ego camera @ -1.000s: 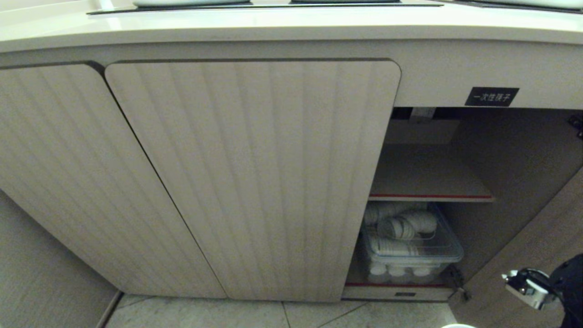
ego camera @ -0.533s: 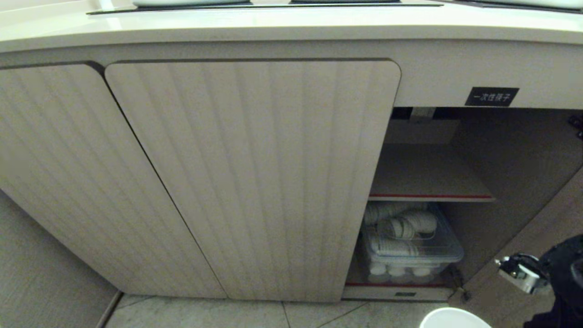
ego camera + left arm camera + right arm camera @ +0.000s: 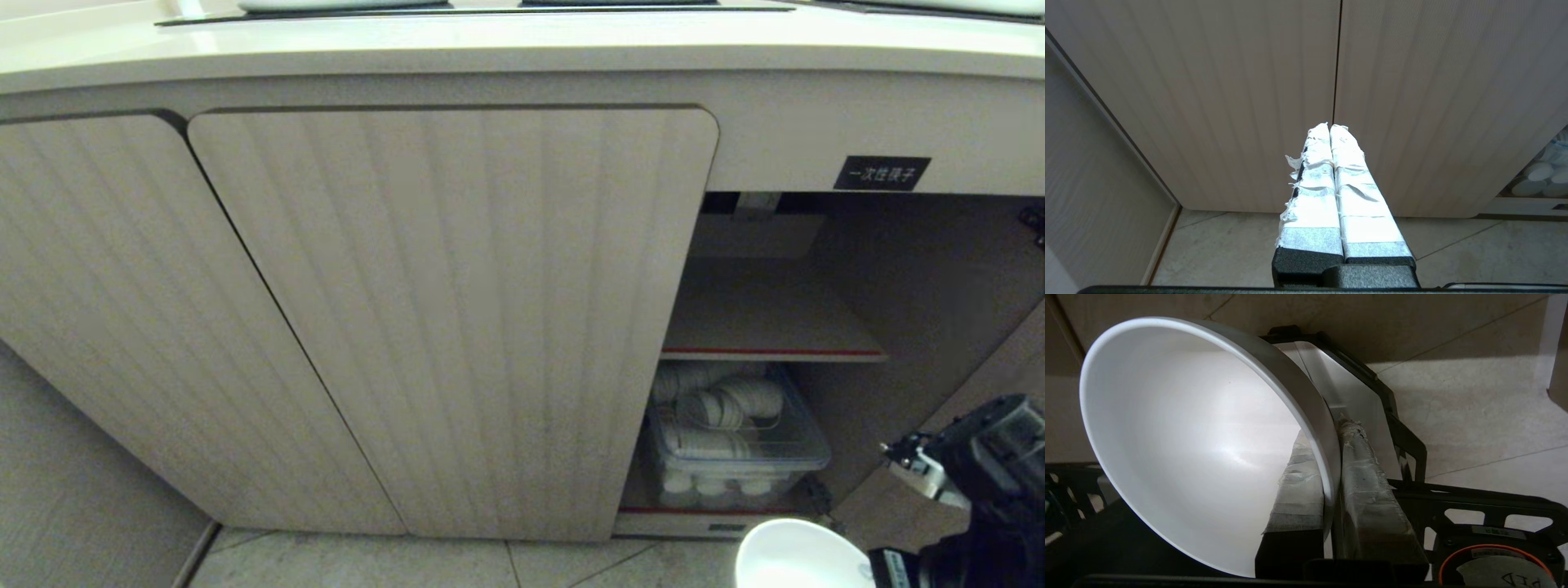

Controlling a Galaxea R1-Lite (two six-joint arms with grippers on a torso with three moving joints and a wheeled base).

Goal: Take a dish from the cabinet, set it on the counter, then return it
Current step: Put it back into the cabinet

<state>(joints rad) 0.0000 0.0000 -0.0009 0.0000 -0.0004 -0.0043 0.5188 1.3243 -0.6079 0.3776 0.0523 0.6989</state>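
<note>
The dish (image 3: 1200,449), a plain white round bowl, hangs tilted with my right gripper (image 3: 1326,430) shut on its rim, one taped finger inside and one outside. In the head view the dish (image 3: 804,555) shows at the bottom right, above the floor and just in front of the open right compartment of the cabinet (image 3: 457,327), below its red-edged shelf (image 3: 767,331). The counter (image 3: 490,41) runs along the top. My left gripper (image 3: 1329,127) is shut on nothing and points at the closed ribbed doors.
A clear bin of stacked white cups (image 3: 735,449) fills the compartment's lower level. A black label (image 3: 881,173) sits above the opening. The swung-open door (image 3: 906,506) stands to the right, close to my right arm (image 3: 988,457). Tiled floor (image 3: 490,563) lies below.
The dish has come into the head view from the bottom edge, carried a little way at the same height by my right arm. The left arm has not moved.
</note>
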